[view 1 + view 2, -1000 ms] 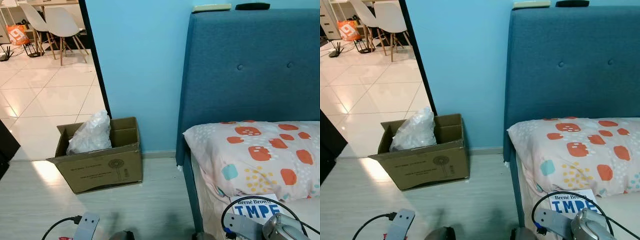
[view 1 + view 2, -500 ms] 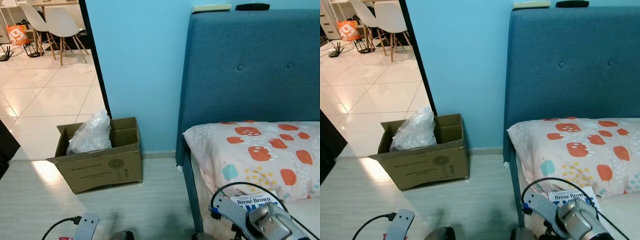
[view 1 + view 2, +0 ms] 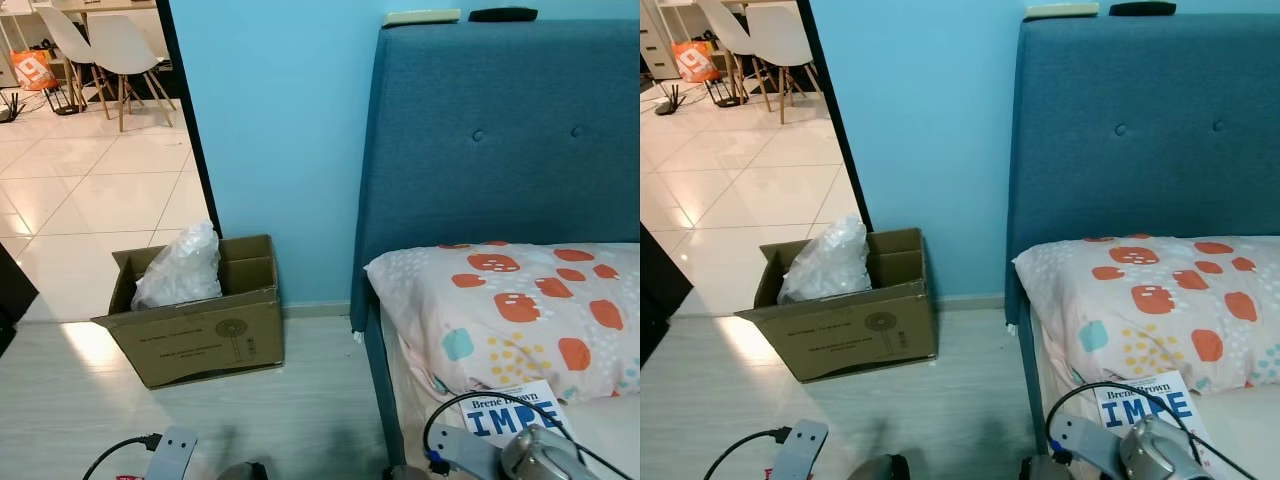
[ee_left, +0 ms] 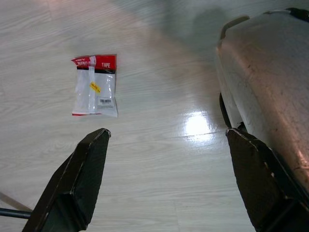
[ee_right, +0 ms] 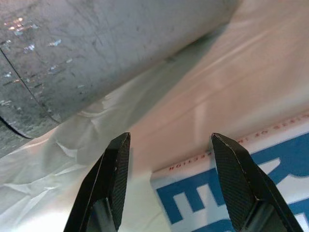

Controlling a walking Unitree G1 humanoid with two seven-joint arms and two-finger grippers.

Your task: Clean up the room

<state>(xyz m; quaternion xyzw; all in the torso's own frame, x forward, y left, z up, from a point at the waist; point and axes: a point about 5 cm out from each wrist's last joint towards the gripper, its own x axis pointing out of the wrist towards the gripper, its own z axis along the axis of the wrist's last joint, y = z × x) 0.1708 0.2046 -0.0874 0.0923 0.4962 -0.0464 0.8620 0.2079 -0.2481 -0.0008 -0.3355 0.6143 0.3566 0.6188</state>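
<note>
A white book with big blue letters [image 3: 510, 412] lies on the bed sheet just below the pillow [image 3: 510, 310]. My right arm [image 3: 540, 460] sits low at the bed's near edge. In the right wrist view its gripper [image 5: 170, 140] hangs open just above the sheet, with the book's corner [image 5: 251, 193] right under the fingertips. My left gripper [image 4: 168, 135] is open above the wooden floor. A small packet of tape with a red header [image 4: 95, 85] lies on the boards ahead of it. An open cardboard box [image 3: 200, 325] holding a crumpled clear plastic bag [image 3: 180, 265] stands by the blue wall.
The tall blue headboard [image 3: 500, 130] carries two remotes [image 3: 422, 16] on its top edge. The bed frame's side [image 3: 375, 370] borders the wooden floor. A doorway on the left opens onto a tiled room with white chairs [image 3: 110, 45]. My own grey leg [image 4: 270, 96] is beside the left gripper.
My right arm, which had swung up and left over the book half a second ago, has dropped back down, so the book's cover shows again. The left arm stayed put.
</note>
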